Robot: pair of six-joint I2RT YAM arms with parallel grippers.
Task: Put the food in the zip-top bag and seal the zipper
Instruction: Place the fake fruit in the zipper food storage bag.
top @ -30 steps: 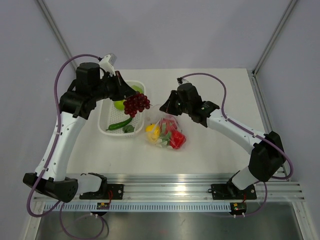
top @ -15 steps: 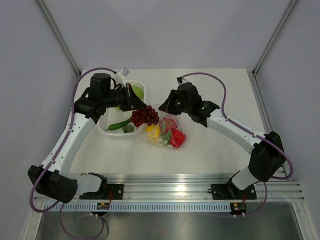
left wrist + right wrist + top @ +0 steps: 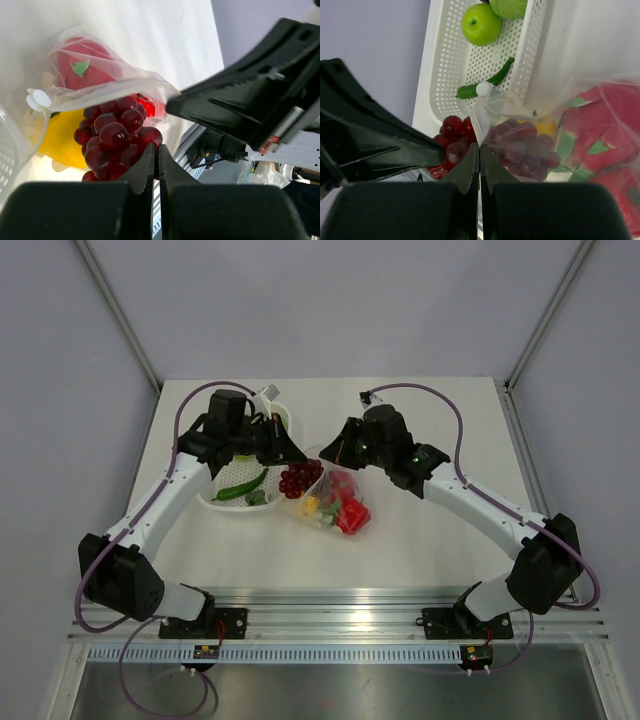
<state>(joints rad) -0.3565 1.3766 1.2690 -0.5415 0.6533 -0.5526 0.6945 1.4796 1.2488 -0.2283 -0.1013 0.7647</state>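
My left gripper [image 3: 296, 455] is shut on the stem of a dark red grape bunch [image 3: 299, 478], which hangs at the mouth of the zip-top bag [image 3: 335, 502]; it also shows in the left wrist view [image 3: 117, 136]. The clear bag holds red, yellow and green toy pieces [image 3: 345, 512]. My right gripper [image 3: 328, 456] is shut on the bag's mouth edge by the pale zipper strip [image 3: 482, 107] and holds it raised. In the right wrist view part of the grapes [image 3: 527, 150] shows behind the bag's film. My left gripper [image 3: 156, 150] is right next to the bag mouth.
A white slotted basket [image 3: 214, 502] stands left of the bag, holding a green chilli [image 3: 240, 487], a green apple [image 3: 481, 24] and another green piece [image 3: 509, 7]. The two wrists are close together over the bag. An aluminium rail [image 3: 340, 612] runs along the near edge.
My left arm has carried the grape bunch from above the basket rightward and down to the bag mouth. My right gripper has stayed on the bag's edge.
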